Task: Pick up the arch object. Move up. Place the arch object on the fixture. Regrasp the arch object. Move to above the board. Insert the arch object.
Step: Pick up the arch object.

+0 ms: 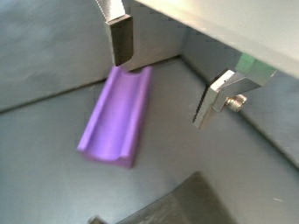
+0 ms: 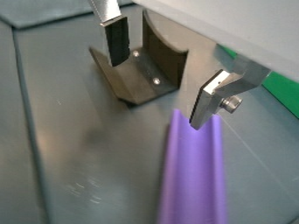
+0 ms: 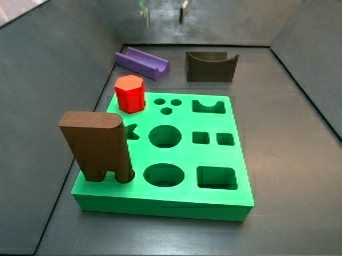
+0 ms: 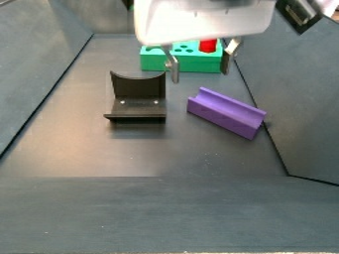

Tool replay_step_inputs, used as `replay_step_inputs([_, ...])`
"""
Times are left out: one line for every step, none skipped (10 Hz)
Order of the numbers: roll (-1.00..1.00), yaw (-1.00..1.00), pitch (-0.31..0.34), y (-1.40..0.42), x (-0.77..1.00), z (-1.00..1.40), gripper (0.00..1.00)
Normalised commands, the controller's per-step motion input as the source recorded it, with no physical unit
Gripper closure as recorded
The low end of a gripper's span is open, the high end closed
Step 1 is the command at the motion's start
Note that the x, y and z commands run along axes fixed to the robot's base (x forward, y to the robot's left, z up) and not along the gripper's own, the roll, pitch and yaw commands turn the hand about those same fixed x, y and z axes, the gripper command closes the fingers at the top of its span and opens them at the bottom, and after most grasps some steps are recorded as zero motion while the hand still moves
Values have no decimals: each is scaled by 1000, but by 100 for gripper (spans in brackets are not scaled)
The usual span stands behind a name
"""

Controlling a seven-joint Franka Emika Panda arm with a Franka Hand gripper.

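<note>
Claw (image 4: 199,60) half cut off above

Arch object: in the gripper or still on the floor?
On the floor. The arch object lies flat; the open gripper hovers above it, fingers touching nothing.

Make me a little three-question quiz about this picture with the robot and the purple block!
1. True or false: the end effector is gripping the purple notched arch block.
2. Which piece stands in the flat bright green board next to the tall brown block? A) red hexagonal peg B) blue ball C) yellow ring
3. Fill in: the dark brown fixture has a curved ____ in its top.

Key
1. False: it lies on the floor, with the open end effector above it.
2. A
3. notch
</note>
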Motion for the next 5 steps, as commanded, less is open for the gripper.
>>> replay_step_inputs([153, 714, -113, -403, -311, -683, 0])
replay_step_inputs([153, 731, -99, -426, -286, -620, 0])
replay_step_inputs([130, 734, -196, -314, -380, -537, 0])
replay_step_inputs([144, 571, -133, -160, 0, -543, 0])
replay_step_inputs([137, 434, -59, -37, 240, -640, 0])
